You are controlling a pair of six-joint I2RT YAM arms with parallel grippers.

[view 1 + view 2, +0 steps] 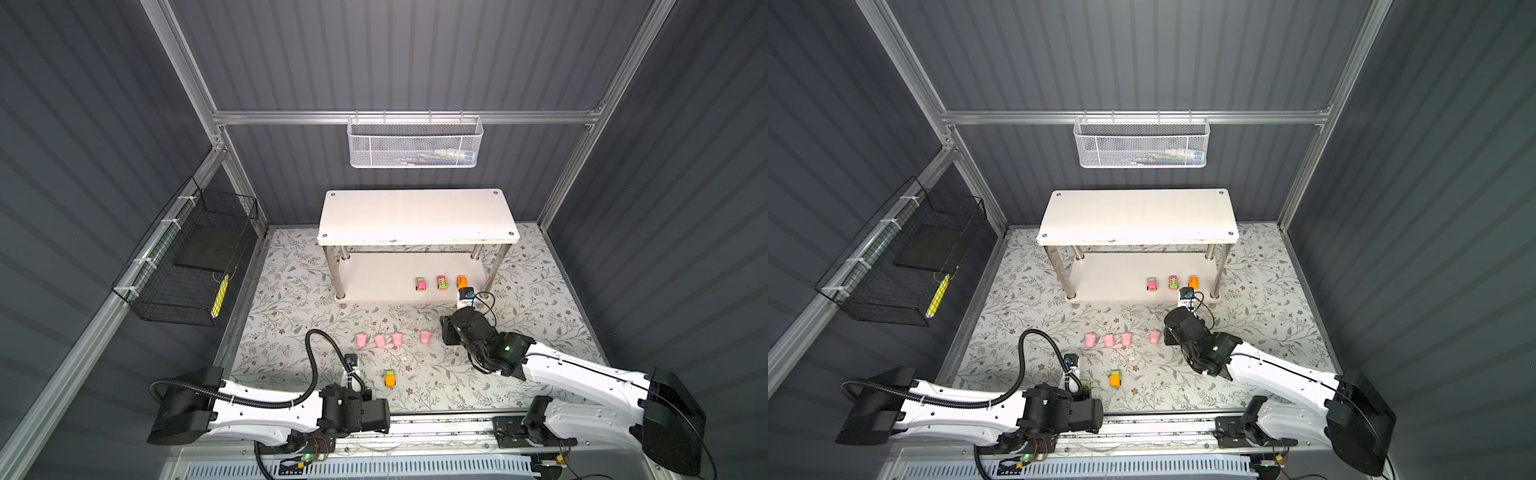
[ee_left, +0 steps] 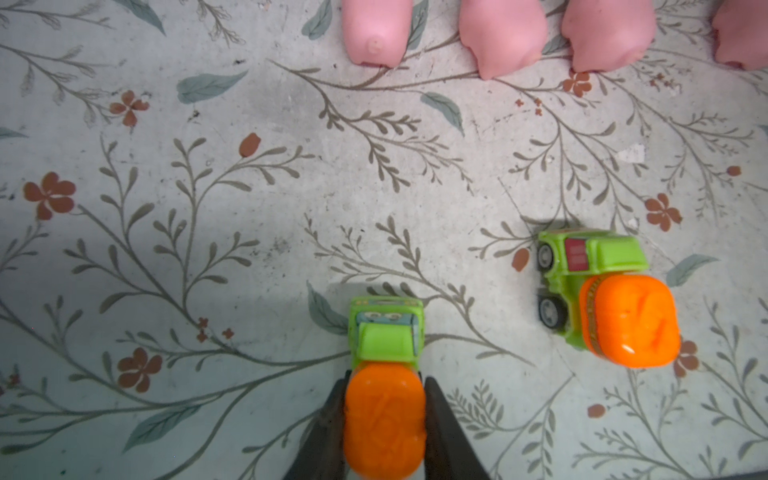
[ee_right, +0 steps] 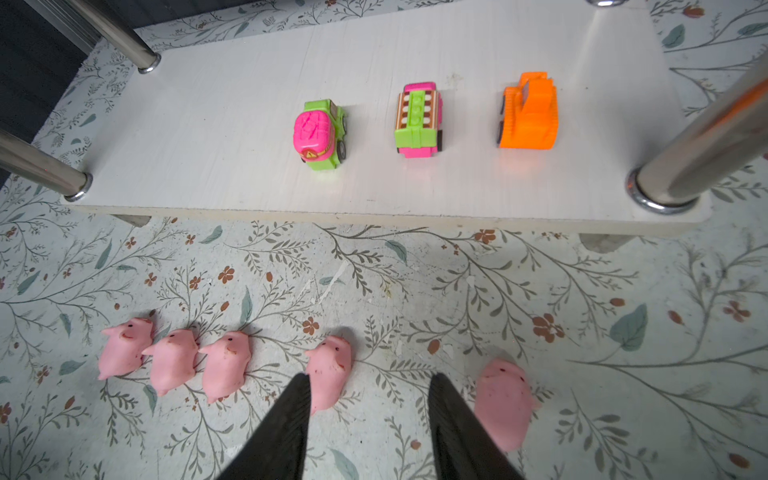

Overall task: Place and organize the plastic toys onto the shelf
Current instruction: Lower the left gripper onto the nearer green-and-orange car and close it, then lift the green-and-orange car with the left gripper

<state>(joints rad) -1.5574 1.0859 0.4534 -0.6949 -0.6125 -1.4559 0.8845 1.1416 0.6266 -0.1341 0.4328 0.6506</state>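
Clamping an orange-drummed green car [image 2: 386, 332], left end effector [image 2: 386, 378]; right end effector [image 3: 370, 378] parted, seemingly empty.

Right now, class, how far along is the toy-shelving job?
Done: three cars on the lower shelf board. In hand: the left end effector is shut on an orange-drum car. Left: a second orange-drum car and five pink pigs on the mat; right end effector open, empty.
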